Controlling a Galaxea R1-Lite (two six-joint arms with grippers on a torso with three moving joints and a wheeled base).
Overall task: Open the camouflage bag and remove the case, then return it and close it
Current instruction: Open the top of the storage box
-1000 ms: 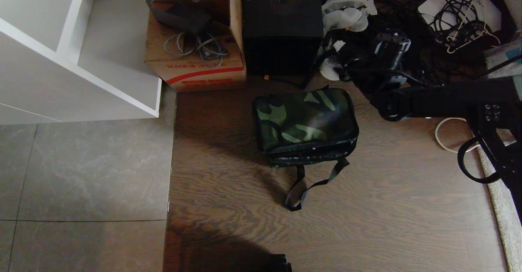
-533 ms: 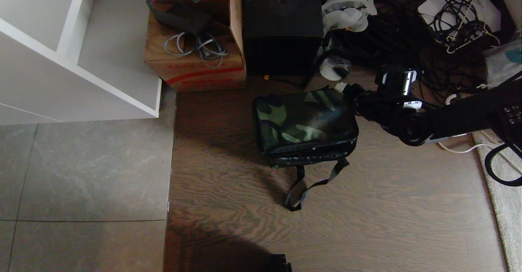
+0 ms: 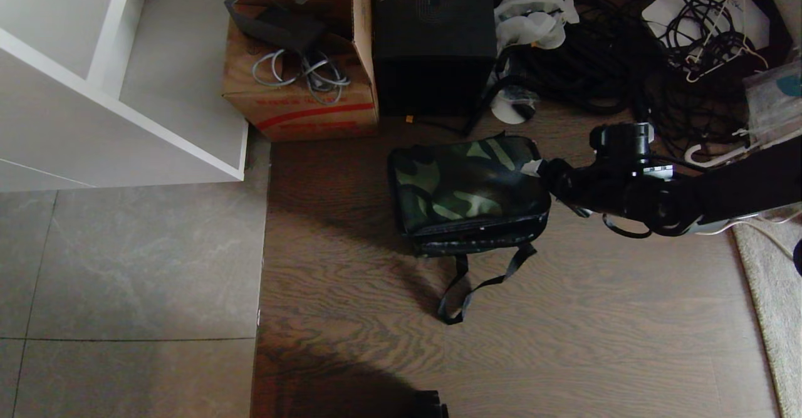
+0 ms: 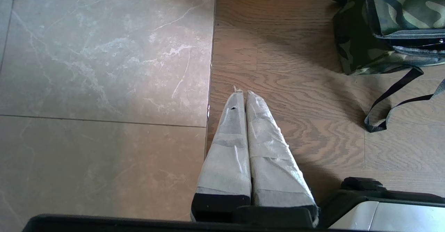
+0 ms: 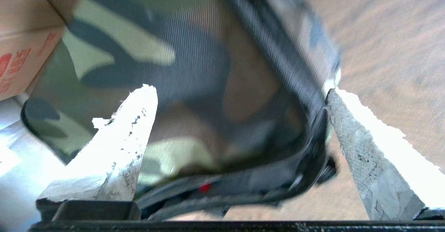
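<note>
1. The camouflage bag (image 3: 468,191) sits on the wooden floor (image 3: 564,318), lid flat, straps trailing toward the robot, just in front of the brown cardboard box (image 3: 299,79) and the tall black box (image 3: 433,42).
2. The case is not in view; I judge it is inside the bag, whose lid looks shut.
3. Over the last second the right arm has swung in from beside the cable pile (image 3: 626,61) and come down, bringing the right end effector (image 3: 540,168) to the bag's right rear corner.
4. Its taped fingers (image 5: 128,127) stand wide apart, gripping nothing; in the right wrist view they span the corner of the lid, one over the camouflage top, one outside the black trim.
5. That puts the task at its very start: the reach for the zip or lid edge is under way, nothing opened yet.
6. The left end effector (image 4: 242,96) is closed and empty, parked over the seam between tile and wood, well apart from the bag.
</note>
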